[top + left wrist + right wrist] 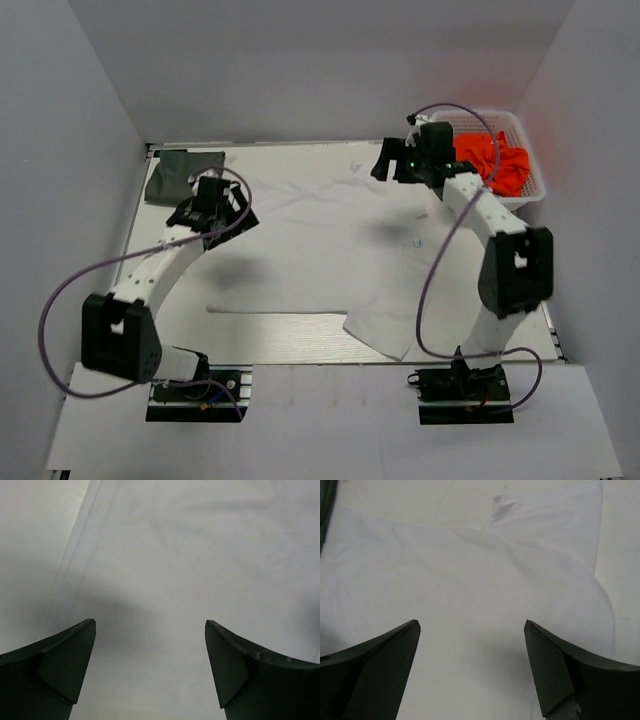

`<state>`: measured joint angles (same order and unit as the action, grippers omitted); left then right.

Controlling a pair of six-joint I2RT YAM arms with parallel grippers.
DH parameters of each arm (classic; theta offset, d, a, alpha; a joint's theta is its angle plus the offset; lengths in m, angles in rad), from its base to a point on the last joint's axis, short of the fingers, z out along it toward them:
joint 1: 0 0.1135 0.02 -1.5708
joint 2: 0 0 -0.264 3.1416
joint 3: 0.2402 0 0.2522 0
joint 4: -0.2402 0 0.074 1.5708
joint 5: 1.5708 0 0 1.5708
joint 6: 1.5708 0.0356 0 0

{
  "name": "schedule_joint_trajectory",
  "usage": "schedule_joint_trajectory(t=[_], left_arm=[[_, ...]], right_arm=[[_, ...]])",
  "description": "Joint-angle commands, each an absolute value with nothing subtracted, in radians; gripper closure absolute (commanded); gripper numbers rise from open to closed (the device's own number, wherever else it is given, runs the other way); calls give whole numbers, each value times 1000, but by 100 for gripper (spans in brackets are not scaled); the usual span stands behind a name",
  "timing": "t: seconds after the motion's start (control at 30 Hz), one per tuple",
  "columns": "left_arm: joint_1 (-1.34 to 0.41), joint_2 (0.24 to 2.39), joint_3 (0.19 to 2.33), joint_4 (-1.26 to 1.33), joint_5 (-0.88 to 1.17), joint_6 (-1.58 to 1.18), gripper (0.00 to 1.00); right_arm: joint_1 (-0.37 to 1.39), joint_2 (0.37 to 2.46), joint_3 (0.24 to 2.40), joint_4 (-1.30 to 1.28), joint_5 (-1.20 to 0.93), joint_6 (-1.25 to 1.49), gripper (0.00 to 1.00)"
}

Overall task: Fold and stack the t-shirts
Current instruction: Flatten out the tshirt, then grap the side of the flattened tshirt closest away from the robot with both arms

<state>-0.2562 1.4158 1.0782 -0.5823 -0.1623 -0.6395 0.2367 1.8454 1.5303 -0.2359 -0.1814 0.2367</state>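
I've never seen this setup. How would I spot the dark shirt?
Look at the table and go to its far left corner. There lies the dark grey-green t-shirt, a compact bundle. The white t-shirt is spread flat mid-table, and the orange cloth sits in a basket far right.

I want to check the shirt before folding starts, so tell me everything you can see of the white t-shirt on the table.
The white t-shirt is thin, soft-looking cloth, spread open and mostly flat across the middle of the table, with shallow wrinkles and no fold made yet. One short sleeve sticks out toward the near edge on the right. It rests on the table only. The left gripper and right gripper hover open above it, neither touching.
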Motion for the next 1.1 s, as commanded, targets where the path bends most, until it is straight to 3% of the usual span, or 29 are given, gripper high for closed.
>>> schedule_joint_trajectory(t=[0.0, 0.2, 0.37, 0.47, 0.87, 1.07], left_arm=[[-253, 1306, 904, -577, -131, -739, 0], [-262, 1265, 785, -434, -84, -721, 0], [-262, 1340, 775, -356, -69, -687, 0], [-262, 1390, 775, -269, -44, -667, 0], [-253, 1752, 1002, -337, -38, -658, 0], [-262, 1659, 1034, -402, -78, -649, 0]], right_arm=[[262, 1660, 1244, -296, -138, 328, 10], [295, 1496, 923, -259, -115, 394, 10], [287, 1541, 844, -210, -124, 362, 10], [281, 1627, 873, -210, -80, 376, 10], [219, 1883, 1184, -372, 61, 400, 10], [238, 1812, 1232, -376, 11, 311, 10]])
